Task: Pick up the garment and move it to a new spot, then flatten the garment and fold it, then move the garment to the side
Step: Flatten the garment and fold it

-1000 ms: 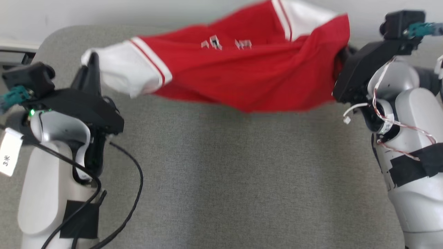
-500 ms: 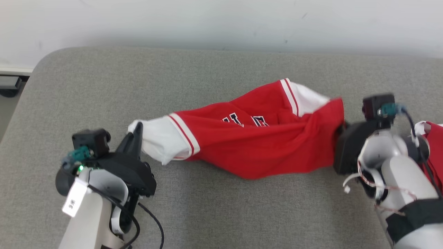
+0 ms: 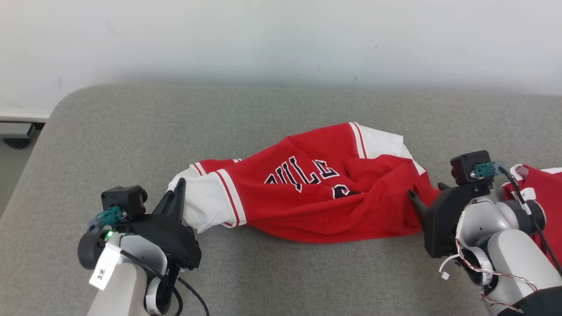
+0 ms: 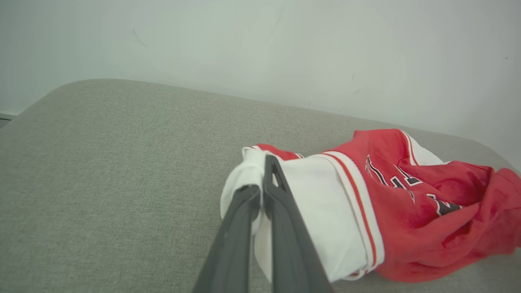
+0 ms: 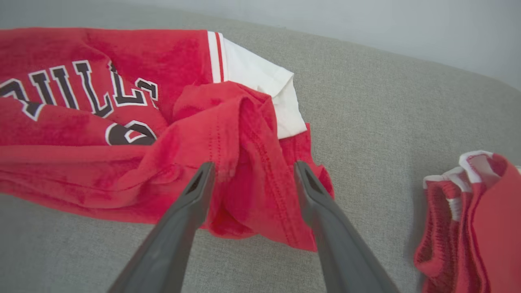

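**Setting.** Pale wall on the far side. A grey fabric-covered tabletop with a rounded far-left corner runs the width of my head view.

**Item 1, garment.** Red jersey with white sleeves and dark lettering. It lies bunched at mid-tabletop, creased and twisted, long axis left to right. One white sleeve points left; the other shows at the far right.

**Item 2, left tool.** Fingers together, clamped on the edge of the left white sleeve. The forearm rises from the near left with the wrist low over the tabletop and the fingers pointing to the far side.

**Item 3, right tool.** Fingers apart, straddling the red fold at the garment's right end, gripping nothing that I can see. The arm enters from the near right, elbow bent, with the tool angled left toward the cloth.

**Item 4, second red garment.** Folded stack at the right edge, apart from the jersey.

**Step in hand, my judgement.** The jersey is down at its spot. Flattening is opening and folding is not begun.

**Next move, my reading.** I would take the right end at a cleaner point, such as a hem corner. I would then draw it rightward against the left hold to clear the twist, keeping clear of Item 4.
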